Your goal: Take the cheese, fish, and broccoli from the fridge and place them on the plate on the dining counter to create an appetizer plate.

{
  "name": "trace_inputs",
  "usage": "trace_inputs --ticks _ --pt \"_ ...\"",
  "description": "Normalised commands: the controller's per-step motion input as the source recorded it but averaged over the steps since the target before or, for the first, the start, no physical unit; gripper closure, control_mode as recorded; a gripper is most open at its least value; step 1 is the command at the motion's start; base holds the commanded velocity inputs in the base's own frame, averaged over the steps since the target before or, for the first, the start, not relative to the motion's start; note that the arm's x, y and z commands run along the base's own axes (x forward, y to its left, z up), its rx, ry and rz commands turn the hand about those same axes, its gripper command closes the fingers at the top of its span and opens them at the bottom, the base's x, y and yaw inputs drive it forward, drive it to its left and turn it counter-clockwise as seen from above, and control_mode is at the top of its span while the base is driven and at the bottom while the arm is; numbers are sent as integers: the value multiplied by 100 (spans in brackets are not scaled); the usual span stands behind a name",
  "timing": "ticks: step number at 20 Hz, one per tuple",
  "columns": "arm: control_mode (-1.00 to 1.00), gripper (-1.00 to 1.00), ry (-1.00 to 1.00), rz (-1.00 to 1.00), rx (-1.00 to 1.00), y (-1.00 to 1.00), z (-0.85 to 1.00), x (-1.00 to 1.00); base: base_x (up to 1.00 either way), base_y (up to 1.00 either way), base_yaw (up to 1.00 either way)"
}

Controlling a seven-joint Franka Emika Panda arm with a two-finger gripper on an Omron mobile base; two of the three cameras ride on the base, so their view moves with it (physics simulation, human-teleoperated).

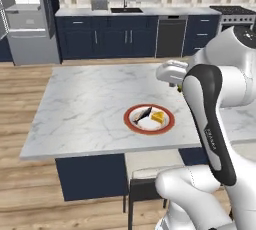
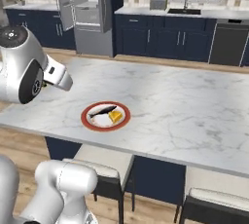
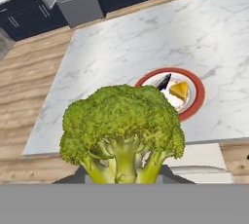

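Two foods, the fish (image 1: 142,114) and cheese (image 1: 158,117), already lie on the plate (image 1: 131,122) near the bench (image 1: 90,104) edge. The tool clenches the broccoli (image 3: 121,130) (stem down), with the plate ahead and lower.

- One broccoli (image 3: 122,129), right at the gripper, close up in the hand view.
- One plate (image 1: 149,119), beyond and below the gripper.
- One fish (image 1: 142,114) on that plate.
- One cheese (image 1: 158,117) wedge beside the fish.
- One dining counter (image 1: 90,109) under the plate.
- One fridge (image 2: 87,11), far beyond the gripper.
- Two stools (image 2: 104,164) at the counter's near edge.
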Motion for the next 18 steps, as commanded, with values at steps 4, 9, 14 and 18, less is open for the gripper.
trace_inputs --ticks 4,9,14,18 --pt "100 100 0 0 0 0 0 0 98 -89 -4" --pt "100 100 0 0 0 0 0 0 76 -29 -5" --pt "-100 100 24 -4 0 -6 -39 31 12 0 0" --pt "-100 100 39 -10 0 -3 -59 33 0 0 0"
